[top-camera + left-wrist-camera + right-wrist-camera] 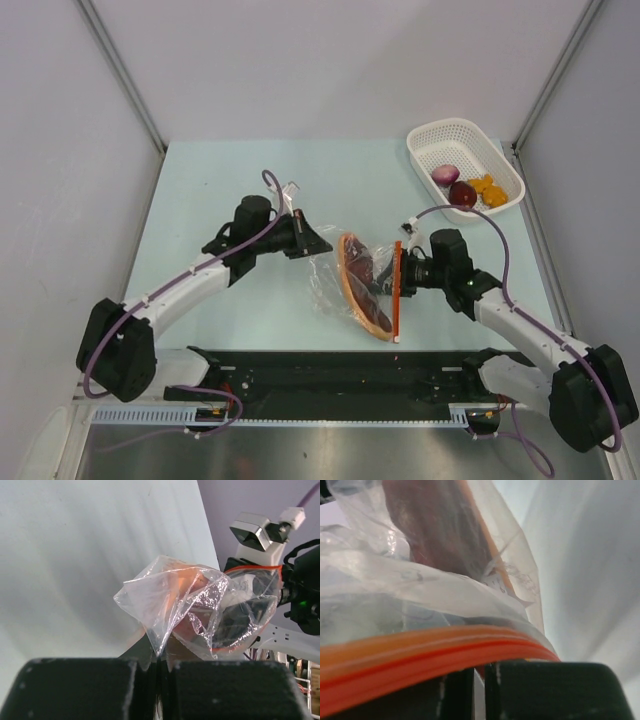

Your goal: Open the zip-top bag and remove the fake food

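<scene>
The clear zip-top bag (335,283) hangs stretched between both grippers above the table. My left gripper (308,241) is shut on a bottom corner of the plastic (159,652). My right gripper (403,276) is shut on the bag's mouth edge, just under the red-orange zip strip (420,655), which stands upright (397,290) in the top view. A large reddish-brown flat slice of fake food (360,285) lies inside the bag (440,530). The bag's crinkled body (175,600) is in the middle of the left wrist view.
A white perforated basket (455,135) stands at the back right, holding a purple-pink bulb (444,174), a dark maroon lump (462,194) and orange chunks (486,190). A black rail (340,375) runs along the near edge between the arm bases.
</scene>
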You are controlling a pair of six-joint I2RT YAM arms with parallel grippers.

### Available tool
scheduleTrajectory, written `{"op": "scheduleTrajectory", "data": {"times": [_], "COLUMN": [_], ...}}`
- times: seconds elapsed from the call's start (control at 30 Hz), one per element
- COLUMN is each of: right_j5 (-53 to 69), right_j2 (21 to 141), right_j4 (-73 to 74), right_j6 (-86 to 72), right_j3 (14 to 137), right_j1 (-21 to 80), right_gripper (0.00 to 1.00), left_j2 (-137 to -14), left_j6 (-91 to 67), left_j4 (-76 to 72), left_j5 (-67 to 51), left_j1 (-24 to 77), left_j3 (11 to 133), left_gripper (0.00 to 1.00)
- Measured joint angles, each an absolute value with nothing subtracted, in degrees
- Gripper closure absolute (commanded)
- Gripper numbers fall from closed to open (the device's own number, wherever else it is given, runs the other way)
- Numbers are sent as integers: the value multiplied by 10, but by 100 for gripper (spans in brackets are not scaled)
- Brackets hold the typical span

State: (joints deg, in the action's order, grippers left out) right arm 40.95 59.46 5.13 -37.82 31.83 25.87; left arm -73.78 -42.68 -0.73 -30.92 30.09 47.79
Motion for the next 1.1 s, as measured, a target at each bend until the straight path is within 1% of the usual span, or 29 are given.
{"op": "scheduleTrajectory", "data": {"times": [0.17, 0.2, 0.3, 0.37, 0.4, 0.43, 0.47, 0.6, 0.67, 0.73, 0.87, 0.93, 0.97, 1.03, 1.07, 1.1], "right_j5": [401, 397, 386, 380, 378, 374, 370, 342, 329, 322, 322, 326, 329, 337, 342, 348], "right_j2": [598, 600, 603, 612, 619, 629, 643, 692, 716, 744, 795, 806, 809, 816, 821, 827], "right_j4": [39, 39, 16, -15, -27, -37, -49, -63, -64, -65, -65, -62, -59, -51, -48, -44], "right_j6": [-380, -385, -412, -438, -451, -461, -472, -498, -505, -508, -508, -506, -505, -501, -497, -493], "right_j3": [318, 318, 312, 301, 297, 293, 291, 290, 292, 296, 311, 319, 324, 336, 343, 351], "right_j1": [282, 286, 288, 286, 286, 285, 283, 282, 278, 272, 256, 248, 245, 241, 239, 238], "right_gripper": [100, 100, 100, 100, 100, 100, 100, 100, 100, 100, 100, 95, 91, 88, 83, 81], "left_j2": [-751, -753, -761, -766, -766, -766, -764, -736, -710, -681, -673, -689, -699, -721, -733, -748], "left_j6": [-441, -441, -430, -394, -375, -354, -328, -270, -263, -265, -280, -285, -285, -287, -288, -291], "left_j4": [-5, -6, 2, 37, 63, 88, 113, 189, 203, 211, 219, 220, 218, 204, 191, 174], "left_j5": [-303, -303, -305, -295, -284, -270, -254, -206, -196, -195, -203, -212, -215, -225, -232, -240], "left_j1": [301, 301, 301, 302, 302, 302, 303, 302, 302, 303, 303, 303, 303, 303, 303, 303], "left_j3": [478, 478, 486, 509, 523, 536, 549, 561, 538, 500, 432, 416, 413, 413, 413, 413], "left_gripper": [100, 86, 47, 38, 10, 3, 1, 0, 1, 4, 3, 1, 1, 2, 2, 4]}}
